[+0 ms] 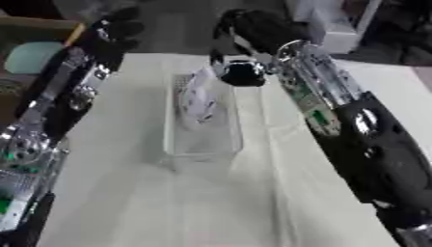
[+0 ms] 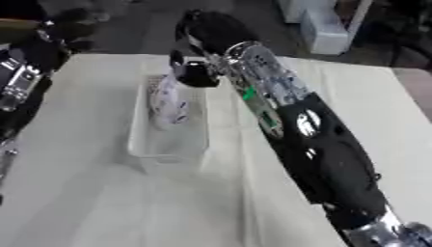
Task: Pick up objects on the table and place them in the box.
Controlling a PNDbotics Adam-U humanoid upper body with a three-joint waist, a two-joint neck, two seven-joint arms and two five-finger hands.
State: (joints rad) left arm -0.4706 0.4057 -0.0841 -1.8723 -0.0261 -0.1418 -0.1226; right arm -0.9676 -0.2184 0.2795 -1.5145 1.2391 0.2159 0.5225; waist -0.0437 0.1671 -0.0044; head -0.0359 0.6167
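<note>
A white plastic box [image 1: 202, 144] stands in the middle of the white table [image 1: 127, 193], its long side running away from me. Inside it a white packet with dark markings [image 2: 168, 103] stands upright, leaning at the far end. My right hand [image 2: 195, 73] hovers over the box's far right corner with its fingers curled at the packet's top edge. The right arm runs from the lower right across the table. My left hand [image 1: 118, 30] is raised past the table's far left corner, away from the box, and looks dark and blurred.
A brown shelf with a pale green thing [image 1: 32, 54] stands beyond the table's left side. White furniture [image 1: 337, 24] stands behind the far right edge. The tablecloth lies creased along the front.
</note>
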